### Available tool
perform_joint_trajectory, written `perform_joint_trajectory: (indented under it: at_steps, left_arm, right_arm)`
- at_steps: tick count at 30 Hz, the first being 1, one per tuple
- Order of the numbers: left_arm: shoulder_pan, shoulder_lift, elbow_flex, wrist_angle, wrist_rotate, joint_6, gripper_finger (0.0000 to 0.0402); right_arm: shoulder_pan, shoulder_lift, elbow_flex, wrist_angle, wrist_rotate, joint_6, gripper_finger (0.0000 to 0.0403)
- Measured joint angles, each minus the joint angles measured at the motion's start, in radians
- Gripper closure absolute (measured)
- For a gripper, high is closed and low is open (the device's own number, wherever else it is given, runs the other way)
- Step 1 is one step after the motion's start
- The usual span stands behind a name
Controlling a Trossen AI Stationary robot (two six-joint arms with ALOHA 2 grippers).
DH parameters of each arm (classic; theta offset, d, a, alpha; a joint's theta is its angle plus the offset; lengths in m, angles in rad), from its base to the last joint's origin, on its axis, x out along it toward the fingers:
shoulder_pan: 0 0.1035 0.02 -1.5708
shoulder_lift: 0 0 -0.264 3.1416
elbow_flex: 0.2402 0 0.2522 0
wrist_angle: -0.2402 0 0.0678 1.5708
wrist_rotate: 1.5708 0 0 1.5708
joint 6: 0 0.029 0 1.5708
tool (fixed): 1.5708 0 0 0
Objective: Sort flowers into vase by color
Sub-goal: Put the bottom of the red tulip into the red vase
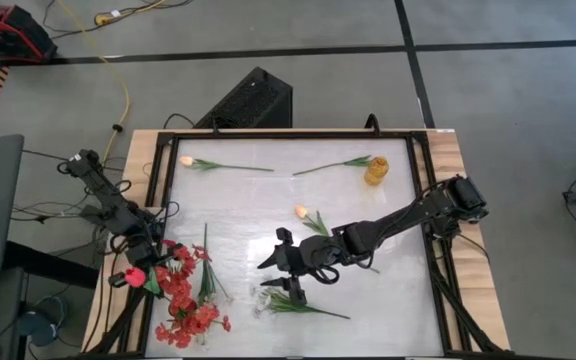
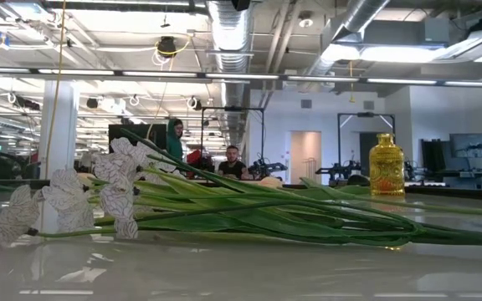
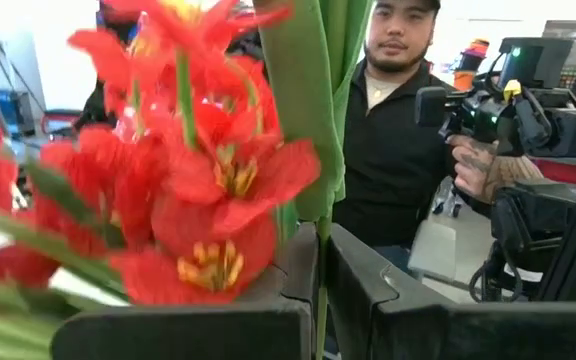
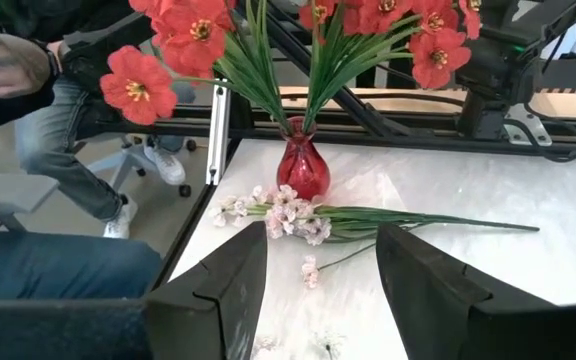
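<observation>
Red blossom clusters [image 1: 183, 300] stand in a small red vase [image 4: 302, 170] near the table's left near corner. My left gripper [image 1: 148, 272] hovers beside them, shut on a red tulip [image 1: 133, 277]. A spray of tiny white blossoms [image 1: 290, 302] lies flat on the table, its blossoms toward the red vase [image 4: 288, 215]. My right gripper [image 1: 283, 268] is open above the table, just beyond the spray's stems, and touches nothing. Three peach-yellow tulips lie on the table: one far left [image 1: 186, 161], one mid-table [image 1: 302, 212], one by the yellow vase [image 1: 376, 170]. My left gripper pinches the tulip's thin green stem [image 3: 320, 290] between its two fingers, below a broad green leaf [image 3: 308, 110]. The fingers lie across the stem. The blossom sits past the table's left edge in the high view. The stem's lower end is hidden.
The yellow vase stands near the far right corner [image 2: 386, 165]. A wooden frame [image 1: 448, 150] rims the table. A person sits beyond the table's near side. Bare tabletop lies between the white spray and the far tulips.
</observation>
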State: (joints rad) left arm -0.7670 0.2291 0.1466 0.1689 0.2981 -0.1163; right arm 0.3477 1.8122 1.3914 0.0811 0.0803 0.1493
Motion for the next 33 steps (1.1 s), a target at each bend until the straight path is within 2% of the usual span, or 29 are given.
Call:
perform_joint_trajectory:
  at_steps: [6,11,22,26,33]
  left_arm:
    - [0.000,0.000,-0.004,-0.002,0.003,-0.011,0.0401]
    - [0.000,0.000,-0.004,0.000,0.065,-0.024,0.0399]
    - [0.000,0.000,-0.004,0.004,0.064,-0.065,0.0350]
    - [0.000,-0.001,-0.002,-0.037,0.057,-0.154,0.0336]
    - [0.002,0.000,0.043,-0.203,-0.023,-0.373,0.0330]
  right_arm:
    - [0.000,0.000,0.000,0.000,0.000,0.000,0.0188]
    - [0.000,0.000,0.000,0.000,0.000,0.000,0.0188]
    - [0.000,0.000,0.000,0.000,0.000,0.000,0.0188]
    - [-0.001,0.000,0.000,0.000,0.000,0.000,0.0188]
    - [-0.001,0.000,0.000,0.000,0.000,0.000,0.0188]
